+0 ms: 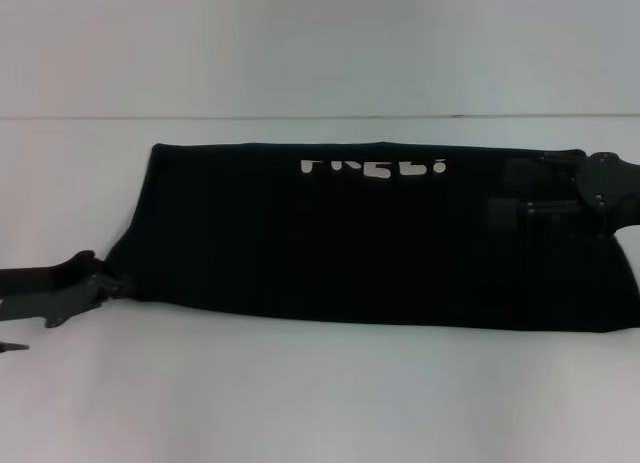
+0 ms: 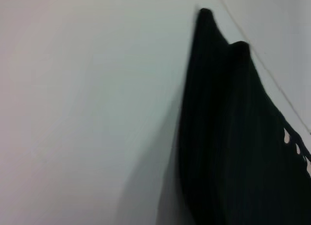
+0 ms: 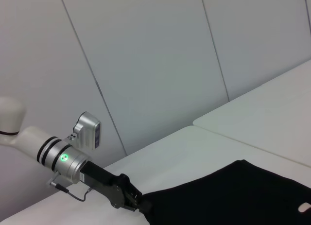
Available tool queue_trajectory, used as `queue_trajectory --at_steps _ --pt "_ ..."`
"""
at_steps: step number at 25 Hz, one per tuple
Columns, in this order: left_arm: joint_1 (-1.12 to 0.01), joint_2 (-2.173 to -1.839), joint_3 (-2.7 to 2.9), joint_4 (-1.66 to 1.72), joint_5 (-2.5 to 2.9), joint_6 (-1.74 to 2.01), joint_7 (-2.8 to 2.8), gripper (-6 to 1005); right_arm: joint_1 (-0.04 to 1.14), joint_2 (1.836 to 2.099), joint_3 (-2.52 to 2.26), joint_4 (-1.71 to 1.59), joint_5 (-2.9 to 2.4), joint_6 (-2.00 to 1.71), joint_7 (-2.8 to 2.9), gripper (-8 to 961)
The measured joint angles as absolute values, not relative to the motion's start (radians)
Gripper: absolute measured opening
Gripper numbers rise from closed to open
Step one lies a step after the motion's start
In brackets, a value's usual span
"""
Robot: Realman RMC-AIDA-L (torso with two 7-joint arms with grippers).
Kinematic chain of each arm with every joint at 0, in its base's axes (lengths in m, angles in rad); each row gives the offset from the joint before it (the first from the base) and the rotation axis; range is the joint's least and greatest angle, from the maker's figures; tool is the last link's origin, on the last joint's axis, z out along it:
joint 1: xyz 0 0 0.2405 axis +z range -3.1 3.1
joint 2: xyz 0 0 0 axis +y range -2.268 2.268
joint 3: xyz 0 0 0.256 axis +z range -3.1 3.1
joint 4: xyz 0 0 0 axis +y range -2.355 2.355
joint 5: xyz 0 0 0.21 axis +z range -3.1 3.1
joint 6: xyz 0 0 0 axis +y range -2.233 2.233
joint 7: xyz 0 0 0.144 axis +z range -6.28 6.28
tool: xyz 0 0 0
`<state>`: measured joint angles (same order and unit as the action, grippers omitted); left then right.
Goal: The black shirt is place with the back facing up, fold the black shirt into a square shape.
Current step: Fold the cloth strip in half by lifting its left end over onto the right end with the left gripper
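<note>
The black shirt (image 1: 330, 243) lies on the white table (image 1: 320, 403) as a long band running left to right, with white lettering (image 1: 375, 167) at its far edge. My left gripper (image 1: 112, 283) is at the shirt's near left corner and shut on the cloth there. It also shows in the right wrist view (image 3: 138, 204), meeting the shirt's edge (image 3: 233, 196). The left wrist view shows the shirt's edge (image 2: 223, 137) close up. My right gripper (image 1: 530, 209) is over the shirt's right end, black against the black cloth.
The table's far edge (image 1: 300, 118) runs behind the shirt, with another white table top beyond it. The shirt's right end reaches the head view's right border. A small dark tip (image 1: 10, 346) shows at the near left. White table surface lies in front of the shirt.
</note>
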<state>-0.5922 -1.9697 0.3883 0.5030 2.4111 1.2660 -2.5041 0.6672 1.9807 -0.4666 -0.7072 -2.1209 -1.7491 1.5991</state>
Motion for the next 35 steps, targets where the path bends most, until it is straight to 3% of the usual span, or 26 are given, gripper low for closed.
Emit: queue_trajectory --at_steps 10,22,28,32,35 --pt "-0.502 -1.966 0.343 0.615 2.41 1.293 -2.367 51 0.672 2.009 -0.467 -0.7 -2.089 -1.714 1.634 914" --pt "-0.386 -1.929 0.22 0.787 2.428 1.424 -2.338 52 0.697 2.053 -0.473 -0.686 -2.059 -1.629 1.639 914" --pt "-0.481 -1.92 0.223 0.752 2.415 1.545 -2.35 51 0.673 2.032 -0.445 -0.695 -2.032 -1.615 1.68 914" --pt "-0.645 -1.927 0.23 0.638 2.404 1.603 -2.349 51 0.623 2.005 -0.41 -0.697 -2.0 -1.607 1.67 915" --pt "-0.779 -1.955 0.259 0.542 2.403 1.597 -2.338 52 0.584 1.977 -0.386 -0.694 -1.988 -1.598 1.663 911"
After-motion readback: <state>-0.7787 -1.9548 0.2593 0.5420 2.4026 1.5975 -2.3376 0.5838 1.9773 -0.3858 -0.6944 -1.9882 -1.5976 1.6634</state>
